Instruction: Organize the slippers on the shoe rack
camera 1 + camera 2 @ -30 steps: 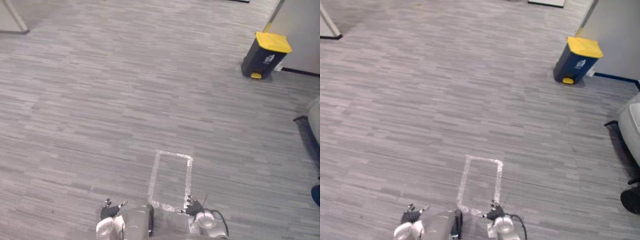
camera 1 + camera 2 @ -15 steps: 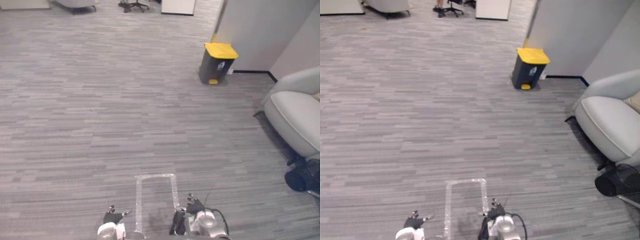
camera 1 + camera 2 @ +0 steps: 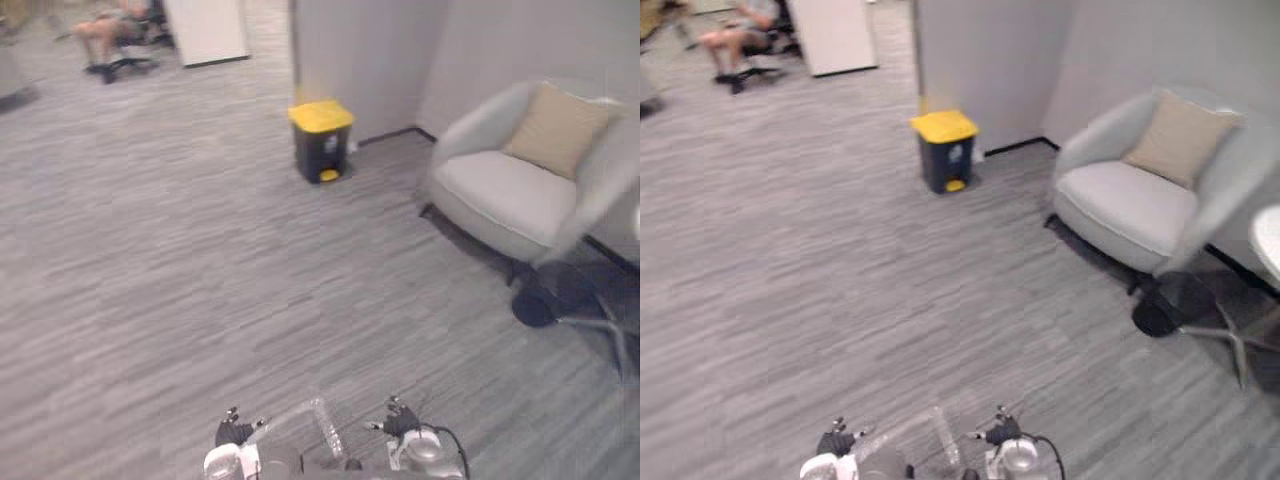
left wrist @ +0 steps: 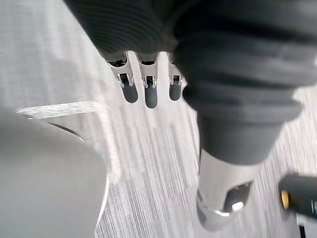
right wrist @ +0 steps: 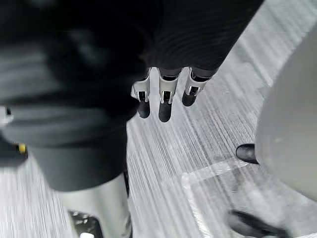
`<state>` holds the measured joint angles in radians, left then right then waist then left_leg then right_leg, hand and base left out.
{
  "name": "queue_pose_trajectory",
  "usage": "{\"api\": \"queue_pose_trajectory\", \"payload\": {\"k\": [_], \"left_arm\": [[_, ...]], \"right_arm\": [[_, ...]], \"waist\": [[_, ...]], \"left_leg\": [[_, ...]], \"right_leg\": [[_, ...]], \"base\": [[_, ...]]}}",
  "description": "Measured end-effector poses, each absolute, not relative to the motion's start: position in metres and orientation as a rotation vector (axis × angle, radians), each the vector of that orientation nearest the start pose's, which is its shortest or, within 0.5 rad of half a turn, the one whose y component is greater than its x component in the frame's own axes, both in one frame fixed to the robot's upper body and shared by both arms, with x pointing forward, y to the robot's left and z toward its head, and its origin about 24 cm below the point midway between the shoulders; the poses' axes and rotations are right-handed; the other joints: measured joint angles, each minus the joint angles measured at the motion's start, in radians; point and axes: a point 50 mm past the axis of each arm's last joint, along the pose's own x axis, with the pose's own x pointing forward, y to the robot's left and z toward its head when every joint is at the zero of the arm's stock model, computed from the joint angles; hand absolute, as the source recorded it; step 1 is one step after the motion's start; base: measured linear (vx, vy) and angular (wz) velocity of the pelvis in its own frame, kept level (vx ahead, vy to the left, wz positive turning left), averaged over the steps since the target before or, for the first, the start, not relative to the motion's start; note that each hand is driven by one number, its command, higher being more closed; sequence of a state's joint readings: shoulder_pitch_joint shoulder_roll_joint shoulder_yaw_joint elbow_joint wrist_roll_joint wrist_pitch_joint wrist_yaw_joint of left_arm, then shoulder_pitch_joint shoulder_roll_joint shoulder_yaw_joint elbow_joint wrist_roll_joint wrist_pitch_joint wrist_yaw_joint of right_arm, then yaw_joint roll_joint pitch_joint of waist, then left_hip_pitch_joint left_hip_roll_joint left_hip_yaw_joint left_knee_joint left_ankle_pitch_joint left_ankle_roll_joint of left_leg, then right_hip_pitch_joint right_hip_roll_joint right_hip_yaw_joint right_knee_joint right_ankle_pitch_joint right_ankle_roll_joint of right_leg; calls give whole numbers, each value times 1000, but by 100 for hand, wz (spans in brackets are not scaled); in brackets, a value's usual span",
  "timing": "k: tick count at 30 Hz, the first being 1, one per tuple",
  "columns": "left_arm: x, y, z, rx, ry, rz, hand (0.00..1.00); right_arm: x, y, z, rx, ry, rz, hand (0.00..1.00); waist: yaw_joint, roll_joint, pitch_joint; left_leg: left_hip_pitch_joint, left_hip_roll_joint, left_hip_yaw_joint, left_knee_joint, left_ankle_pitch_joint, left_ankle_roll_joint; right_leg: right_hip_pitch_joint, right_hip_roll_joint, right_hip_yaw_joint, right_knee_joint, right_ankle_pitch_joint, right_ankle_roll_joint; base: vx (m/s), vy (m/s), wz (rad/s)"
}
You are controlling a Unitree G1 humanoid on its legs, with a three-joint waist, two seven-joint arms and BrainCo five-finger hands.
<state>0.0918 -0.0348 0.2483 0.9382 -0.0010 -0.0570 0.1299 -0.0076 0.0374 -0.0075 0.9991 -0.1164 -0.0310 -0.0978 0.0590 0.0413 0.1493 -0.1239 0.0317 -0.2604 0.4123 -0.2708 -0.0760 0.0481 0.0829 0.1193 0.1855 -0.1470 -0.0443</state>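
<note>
Grey striped carpet floor [image 3: 180, 280] spreads across the whole scene. A pale grey armchair [image 3: 500, 190] stands at the far right against the wall, with a tan cushion [image 3: 557, 128] leaning upright against its back. A white cabinet [image 3: 205, 30] is cut off at the top edge, and beside it a seated person [image 3: 115, 25] shows as legs only. A dark bin [image 3: 322, 150] stands near the wall corner; its yellow lid is shut, so its contents are hidden. A dark round object [image 3: 545, 300] lies just beside the armchair, too blurred to identify. A taped outline [image 3: 325, 430] on the floor lies between the hands. The left hand [image 3: 233, 433] and right hand [image 3: 400, 425] hang low, fingers straight and apart, holding nothing.
</note>
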Motion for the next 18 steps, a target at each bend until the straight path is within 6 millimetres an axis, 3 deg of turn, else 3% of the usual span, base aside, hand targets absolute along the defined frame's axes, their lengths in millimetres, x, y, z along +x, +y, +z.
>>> {"api": "queue_pose_trajectory", "payload": {"k": [1,2,4,7,8,11,12,16,18], "left_arm": [[111,181,-153,-83,980,368,0],[109,186,-153,-71,987,370,0],[108,190,-153,-59,986,377,0],[107,193,-154,-39,1000,369,0],[107,193,-154,-37,1002,367,0],[106,193,-155,-33,1017,361,0],[106,191,-156,-31,1022,353,0],[106,186,-158,-19,1040,312,0],[108,183,-159,-9,1048,288,0]], "right_arm": [[143,-140,-148,-114,954,-21,0],[139,-139,-149,-91,964,-39,0],[132,-135,-152,-78,983,-25,0],[131,-135,-152,-73,986,-30,0],[131,-135,-152,-72,985,-29,0],[132,-133,-151,-62,980,-26,0],[131,-134,-152,-58,987,-32,0],[133,-145,-154,-94,1002,-41,0],[133,-153,-154,-123,1008,-46,0]], "waist": [[0,4,-2],[-2,-5,-14],[6,-36,-30],[2,-50,-38],[2,-50,-38],[-1,-52,-40],[-1,-51,-40],[-4,-35,-40],[-7,-24,-37]], "left_leg": [[11,0,9,-11,26,-9],[27,-6,91,-33,42,15],[58,-17,171,-61,33,31],[115,-24,302,-88,17,69],[126,-24,316,-95,17,69],[205,-21,417,-142,18,70],[235,-21,448,-160,18,70],[267,-11,468,-202,20,75],[270,-14,461,-202,21,76]], "right_leg": [[-2,-1,12,8,-8,9],[-7,-35,37,25,-29,37],[-25,-88,36,45,-30,51],[-56,-126,25,108,-52,98],[-62,-128,17,118,-52,99],[-102,-161,-142,186,-53,99],[-101,-182,-256,187,-50,95],[-91,-191,-495,124,-14,39],[-54,-166,-479,42,11,44]], "base": [[193,280,-132],[204,307,-104],[221,318,-112],[209,254,-117],[185,152,-112],[163,84,-98],[108,36,-79],[88,3,-65],[84,5,-42]]}}
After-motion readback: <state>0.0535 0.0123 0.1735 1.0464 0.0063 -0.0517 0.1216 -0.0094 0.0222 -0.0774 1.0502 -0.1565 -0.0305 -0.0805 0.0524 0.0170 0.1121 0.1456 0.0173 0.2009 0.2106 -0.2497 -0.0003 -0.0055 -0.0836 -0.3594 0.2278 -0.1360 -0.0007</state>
